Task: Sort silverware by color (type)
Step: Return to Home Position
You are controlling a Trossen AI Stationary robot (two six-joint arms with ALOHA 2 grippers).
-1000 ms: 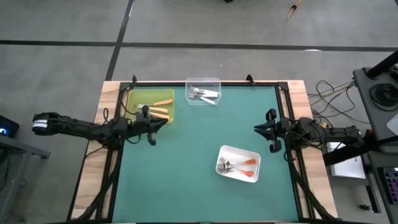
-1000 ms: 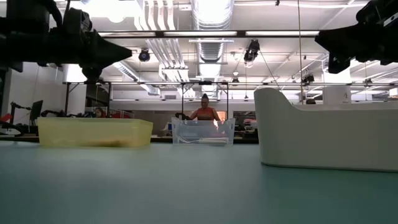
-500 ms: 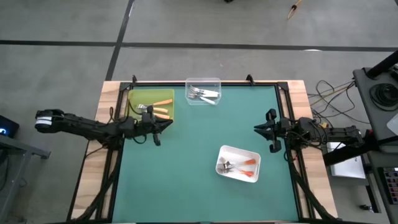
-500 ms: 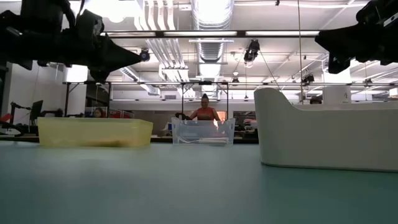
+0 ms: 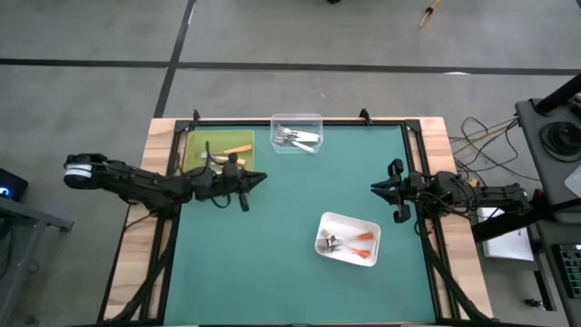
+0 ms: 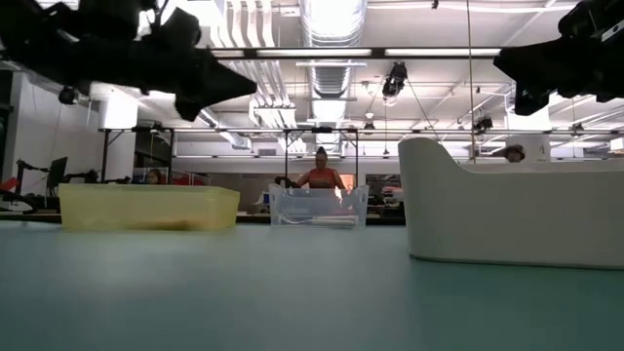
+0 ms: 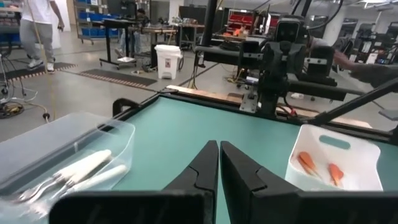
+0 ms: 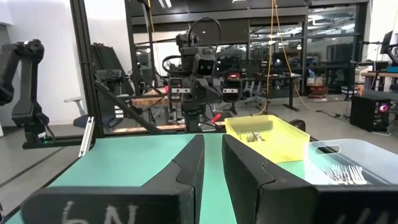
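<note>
Sorting scene at the end of a placement. The silverware, small forks with silver metal heads and plastic handles, lay in 3 bins on the green worktop (image 5: 290,200), and none showed on the bare surface.

- **Fork positions:** The light orange-handled forks (image 5: 238,149) lay in the yellow translucent bin (image 5: 195,145). The white-handled forks (image 5: 300,137) lay in the clear plastic bin (image 5: 297,116). The red-orange-handled forks (image 5: 361,238) lay in the white rounded bin (image 5: 349,218).
- **Left gripper** (image 5: 261,178)**:** It hung above the worktop, just beside the yellow bin. Its fingers (image 7: 202,168) were pressed almost together on nothing.
- **Right gripper** (image 5: 375,188)**:** It waited near the worktop's right edge. Its fingers (image 8: 189,165) stood a narrow gap apart and empty.

**Handling, as a judgement:** Each fork was probably light and stiff, with a slick metal head and a slightly grippier plastic handle. Lying flat and thin, and overlapping its neighbours, a fork would likely be easiest to take across the handle near its middle, with the fingers straddling its narrow width. A pinch at the tines would probably slip or tilt the piece.
</note>
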